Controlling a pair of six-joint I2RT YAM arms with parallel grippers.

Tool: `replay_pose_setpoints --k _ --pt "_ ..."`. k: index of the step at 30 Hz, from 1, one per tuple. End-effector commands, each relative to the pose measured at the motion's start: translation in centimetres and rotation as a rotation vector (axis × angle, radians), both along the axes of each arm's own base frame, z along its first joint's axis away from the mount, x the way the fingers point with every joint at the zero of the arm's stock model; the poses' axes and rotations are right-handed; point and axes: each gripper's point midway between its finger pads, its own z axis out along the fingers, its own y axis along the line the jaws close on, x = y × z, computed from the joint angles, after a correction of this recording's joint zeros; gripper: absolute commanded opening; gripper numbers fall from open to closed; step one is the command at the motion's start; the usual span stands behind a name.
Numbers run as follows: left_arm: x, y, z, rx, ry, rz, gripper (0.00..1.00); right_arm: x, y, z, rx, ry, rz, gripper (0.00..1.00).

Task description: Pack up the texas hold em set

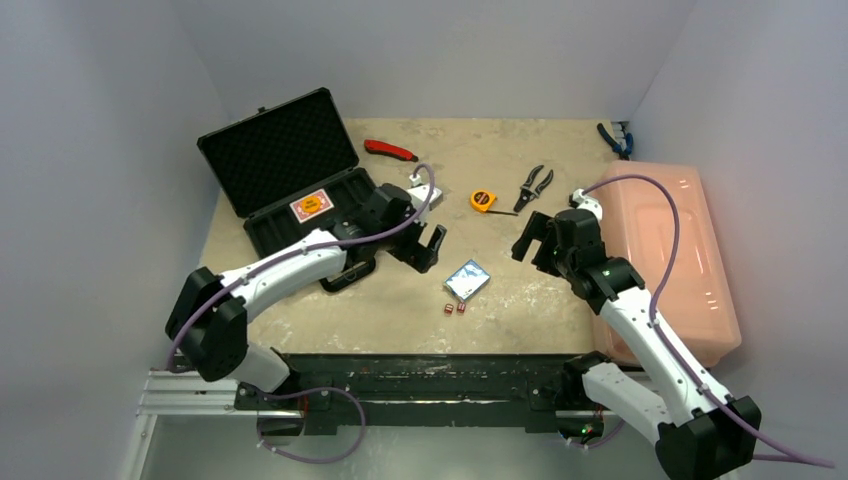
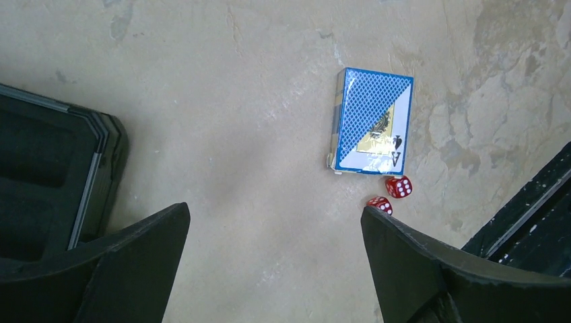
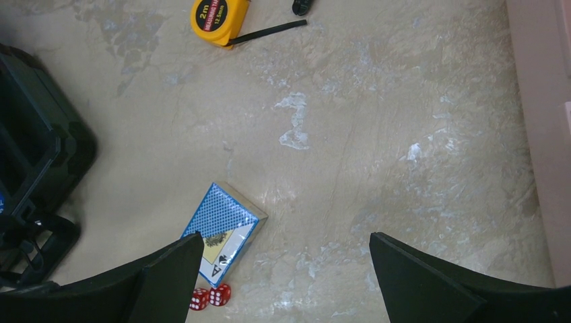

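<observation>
Overhead first: the black briefcase [image 1: 280,160] sits open at the far left of the table [image 1: 500,140], lid tilted back, with a red card deck [image 1: 311,206] lying in its base. The left gripper [image 1: 425,250] hangs just off the case's right end. The right gripper [image 1: 535,240] faces it from beside the pink bin [image 1: 670,250]. On the tabletop between them are the blue card deck [image 1: 467,279] and two red dice [image 1: 454,308], the dice just on the arms' side of the deck — all three outside the case.

Over to the left wrist camera: the jaws are spread wide with nothing between them, above bare table. This view gives detail the overhead shot can't. The blue card deck [image 2: 372,124] shows its patterned back and an ace-of-spades corner, and the dice [image 2: 399,186] show white pips, one just beside the deck's corner. The briefcase [image 2: 54,182] wall fills the left edge.

Right wrist camera: the right gripper's [image 3: 284,239] jaws are also wide apart and empty. One finger [image 3: 155,282] hides part of the deck [image 3: 225,225], and the dice [image 3: 210,296] sit side by side at the bottom edge. Only here can the yellow tape measure [image 3: 217,17] label be read, with its black wrist strap lying out beside it.

The red deck, the pliers [image 1: 535,186] and a red-handled tool [image 1: 390,150] appear overhead alone.
</observation>
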Motion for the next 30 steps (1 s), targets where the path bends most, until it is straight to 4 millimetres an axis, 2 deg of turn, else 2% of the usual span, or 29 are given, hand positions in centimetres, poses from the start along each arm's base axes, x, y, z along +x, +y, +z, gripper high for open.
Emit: replay_pose_setpoints --k 1,9,16,30 --pt "0.4 -1.9 0.6 0.051 -0.051 -0.054 1.00 0.1 0.1 0.6 0.010 -0.027 -0.003 0.99" --pt "-0.5 -6.0 -1.5 0.115 -0.039 -0.185 0.98 0.1 -1.3 1.2 -0.014 -0.046 -0.083 0.99" --pt "-0.2 -8.4 -3.5 0.178 -0.033 -0.221 1.00 0.0 -3.1 2.1 -0.033 -0.085 -0.192 0.99" --pt "-1.0 -11.4 -6.5 0.213 0.022 -0.283 1.00 -0.1 -3.3 1.9 -0.039 -0.074 -0.208 0.99"
